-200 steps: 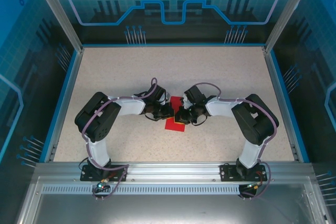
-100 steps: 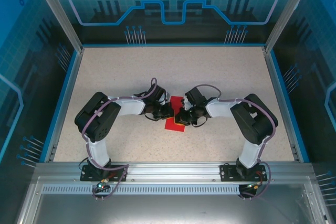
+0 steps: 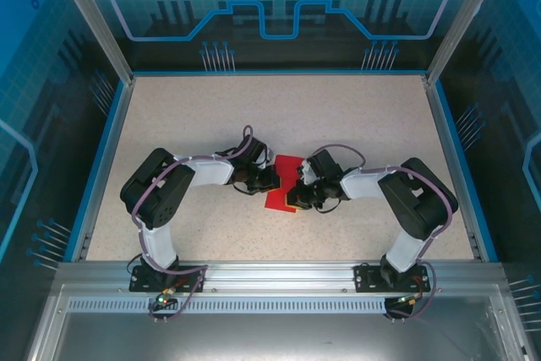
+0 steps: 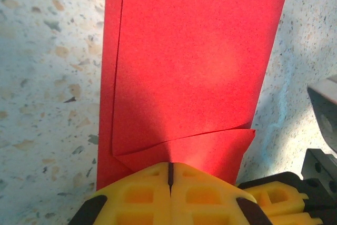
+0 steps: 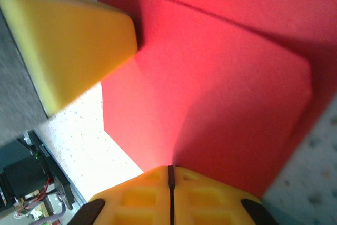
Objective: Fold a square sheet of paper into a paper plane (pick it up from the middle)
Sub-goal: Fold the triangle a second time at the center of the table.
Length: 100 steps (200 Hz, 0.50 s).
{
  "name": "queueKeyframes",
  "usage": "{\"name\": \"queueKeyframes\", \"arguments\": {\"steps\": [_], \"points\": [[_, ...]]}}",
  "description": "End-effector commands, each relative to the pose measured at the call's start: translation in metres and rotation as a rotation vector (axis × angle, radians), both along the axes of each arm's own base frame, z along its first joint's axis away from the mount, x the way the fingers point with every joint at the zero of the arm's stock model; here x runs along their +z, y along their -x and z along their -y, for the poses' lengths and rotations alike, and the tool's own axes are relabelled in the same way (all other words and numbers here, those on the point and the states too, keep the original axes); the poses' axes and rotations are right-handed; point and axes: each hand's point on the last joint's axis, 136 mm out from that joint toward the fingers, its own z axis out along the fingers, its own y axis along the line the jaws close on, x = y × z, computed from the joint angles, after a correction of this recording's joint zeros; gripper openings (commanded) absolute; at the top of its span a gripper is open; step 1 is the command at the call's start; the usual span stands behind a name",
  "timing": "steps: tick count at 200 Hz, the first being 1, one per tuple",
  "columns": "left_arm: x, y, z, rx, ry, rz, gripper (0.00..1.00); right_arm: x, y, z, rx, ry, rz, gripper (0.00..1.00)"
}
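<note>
Left claw (image 4: 169, 167) pinches and right claw (image 5: 170, 170) presses the folded red paper (image 4: 195, 51).

Speckled beige table (image 3: 338, 124), blue patterned walls (image 3: 279, 6)

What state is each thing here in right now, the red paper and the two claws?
red paper: partly folded, layers overlapping, held at one edge.
left gripper: shut, fingertips pinching the paper's edge.
right gripper: shut, fingertips pressing along the paper.
</note>
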Motion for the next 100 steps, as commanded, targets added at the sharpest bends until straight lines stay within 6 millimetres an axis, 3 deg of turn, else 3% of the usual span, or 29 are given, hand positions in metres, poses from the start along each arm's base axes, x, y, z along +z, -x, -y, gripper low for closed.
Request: {"name": "queueKeyframes", "arguments": {"steps": [1,57,100], "points": [[-0.020,0.009,-0.013,0.025,-0.070,-0.050,0.01,-0.007,0.021,0.015,0.026,0.064,-0.051,0.09],[-0.012,0.007,-0.010,0.023,-0.051,-0.041,0.02,-0.034,0.038,0.033,0.018,0.136,-0.117,0.06],[0.045,0.010,0.014,-0.041,0.076,0.057,0.10,-0.034,0.035,0.032,0.010,0.138,-0.109,0.00]]}}
